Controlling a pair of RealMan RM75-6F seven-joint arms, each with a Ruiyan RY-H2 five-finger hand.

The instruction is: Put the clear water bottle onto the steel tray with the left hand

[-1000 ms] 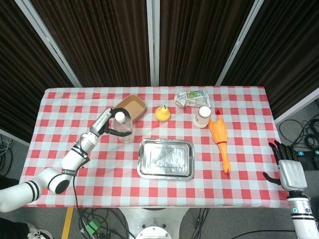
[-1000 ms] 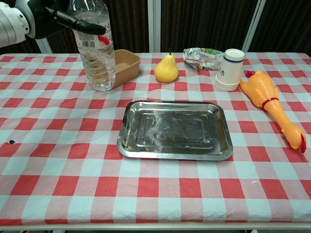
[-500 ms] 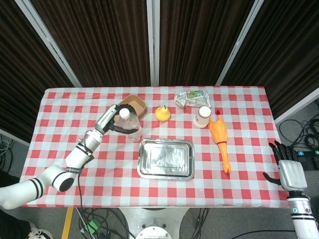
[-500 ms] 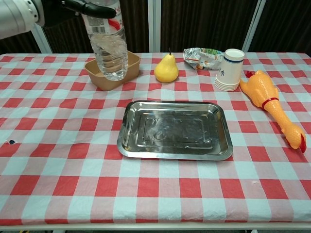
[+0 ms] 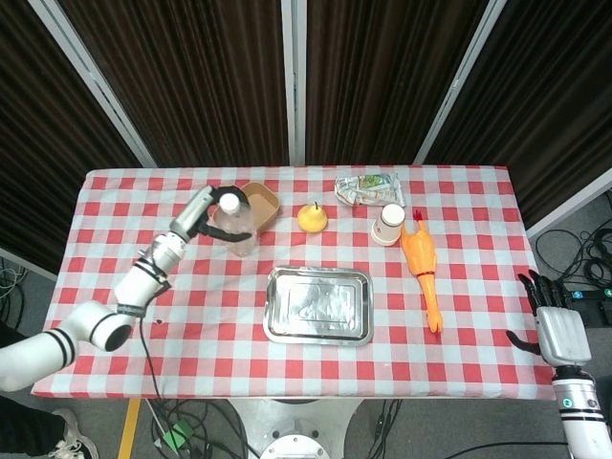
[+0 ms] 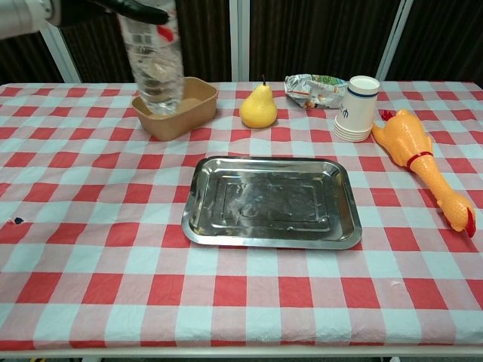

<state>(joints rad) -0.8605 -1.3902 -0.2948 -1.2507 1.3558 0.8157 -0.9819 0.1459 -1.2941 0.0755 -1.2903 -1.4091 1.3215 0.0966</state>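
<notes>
A surface covered in a red and white checked cloth, seen from above and from chest height. A steel tray lies flat near its middle, and it holds nothing.

The left robot hand is raised above the surface, up and to the left of the steel tray. Its dark fingers wrap around the upper part of a clear water bottle, which it holds upright in the air. The bottle has a white cap and a little red on its label. In the chest view the bottle's base hangs in front of a brown paper bowl that sits on the cloth beyond the tray's left end. The bottle is well apart from the tray.

Beyond the tray's far edge stands a yellow pear. Further back and to the right of the tray lies a crumpled snack packet, with a stack of white paper cups just in front of it. An orange rubber chicken lies stretched out along the tray's right side, near but not touching it.

The right robot hand is off the surface, low and far to the right of the tray, its dark fingers spread and holding nothing.
</notes>
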